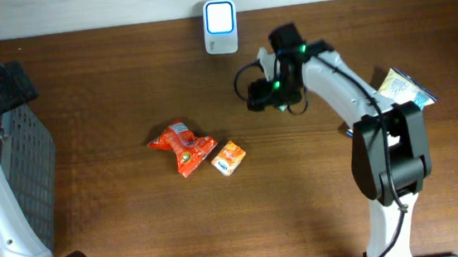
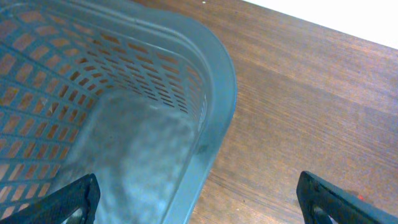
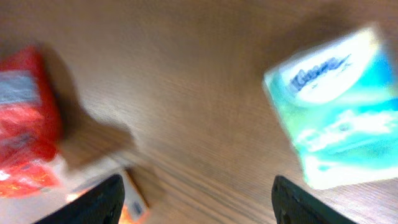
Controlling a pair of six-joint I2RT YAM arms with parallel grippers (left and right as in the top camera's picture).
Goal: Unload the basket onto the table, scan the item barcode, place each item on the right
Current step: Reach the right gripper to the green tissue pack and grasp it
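Observation:
A white barcode scanner (image 1: pixel 220 27) stands at the table's far edge. A red snack packet (image 1: pixel 182 147) and a small orange box (image 1: pixel 228 158) lie together mid-table. My right gripper (image 1: pixel 258 95) hovers right of them and below the scanner, open with nothing between its fingers. Its blurred wrist view shows the right gripper (image 3: pixel 199 202) over bare wood, a teal tissue pack (image 3: pixel 339 106) ahead at right, and the red packet (image 3: pixel 25 124) and orange box (image 3: pixel 127 199) at left. My left gripper (image 2: pixel 199 205) is wide open over the basket's rim.
A grey slotted basket (image 1: pixel 23 155) sits at the table's left edge; its rim (image 2: pixel 217 112) crosses the left wrist view. A yellow-and-white packet (image 1: pixel 404 88) lies at the far right, beside the right arm's elbow.

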